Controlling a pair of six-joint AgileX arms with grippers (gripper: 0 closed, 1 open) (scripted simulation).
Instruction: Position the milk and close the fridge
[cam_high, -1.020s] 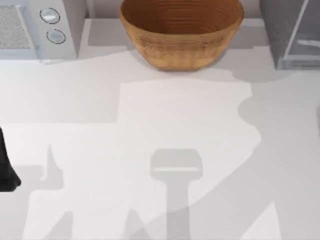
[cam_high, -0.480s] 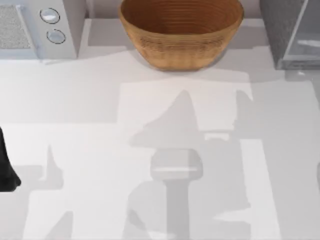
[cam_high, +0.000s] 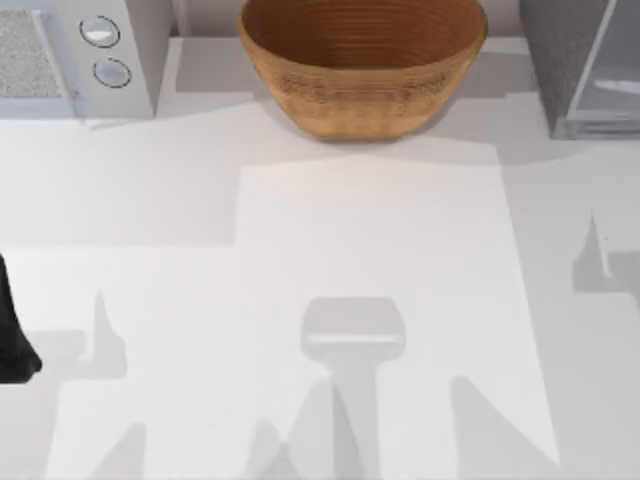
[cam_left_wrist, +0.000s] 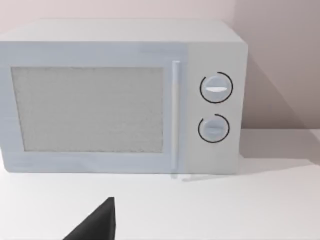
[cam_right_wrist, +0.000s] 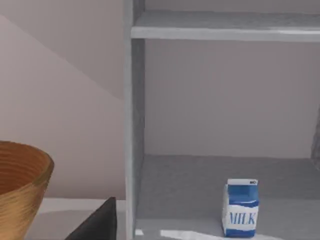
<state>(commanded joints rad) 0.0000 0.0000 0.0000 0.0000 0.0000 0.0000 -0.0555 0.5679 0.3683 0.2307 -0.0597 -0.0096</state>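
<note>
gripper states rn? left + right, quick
Left claw: parked at the table's left edge, facing the microwave; cannot be told.
Right claw: facing the fridge with the milk inside; cannot be told.

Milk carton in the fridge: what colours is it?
The milk has a blue top and white sides with blue "MILK" lettering, best seen in the right wrist view.

We see uneven, bright, hard light, with no glare and no blur. From above, the white table (cam_high: 370, 230) carries overlapping pale grey shadows with sharp edges: a brighter rectangle at centre, pointed shapes along the near edge, and a broad band under the basket (cam_high: 362, 62). In the left wrist view the microwave (cam_left_wrist: 120, 95) throws a faint shadow on the wall. The fridge (cam_right_wrist: 134, 120) interior is dimmer, with a bright streak beside the milk (cam_right_wrist: 240, 207).
</note>
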